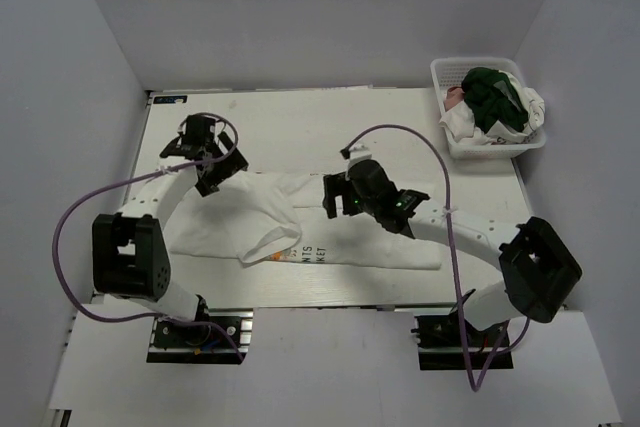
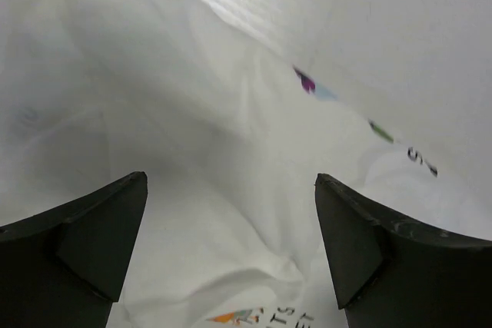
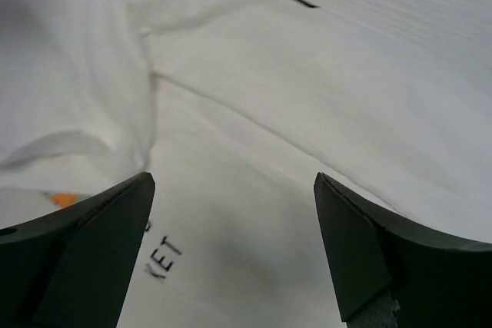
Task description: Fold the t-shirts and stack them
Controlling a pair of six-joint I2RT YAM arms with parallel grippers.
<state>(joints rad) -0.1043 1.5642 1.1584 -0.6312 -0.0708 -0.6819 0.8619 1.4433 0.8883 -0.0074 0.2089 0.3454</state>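
A white t-shirt (image 1: 300, 227) with a small multicoloured graphic and dark lettering lies spread and partly folded across the middle of the table. My left gripper (image 1: 212, 175) hovers over its upper left part, jaws open and empty; the cloth (image 2: 231, 190) fills the left wrist view. My right gripper (image 1: 337, 197) is over the shirt's middle, jaws open and empty, with cloth (image 3: 246, 190) and lettering below. Dark green (image 1: 495, 97), pink (image 1: 455, 97) and white (image 1: 530, 107) shirts are piled in the basket.
A white plastic lattice basket (image 1: 443, 75) stands at the table's back right corner, heaped with shirts. Grey walls close in on the left, back and right. The table's far strip (image 1: 300, 112) lies behind the shirt.
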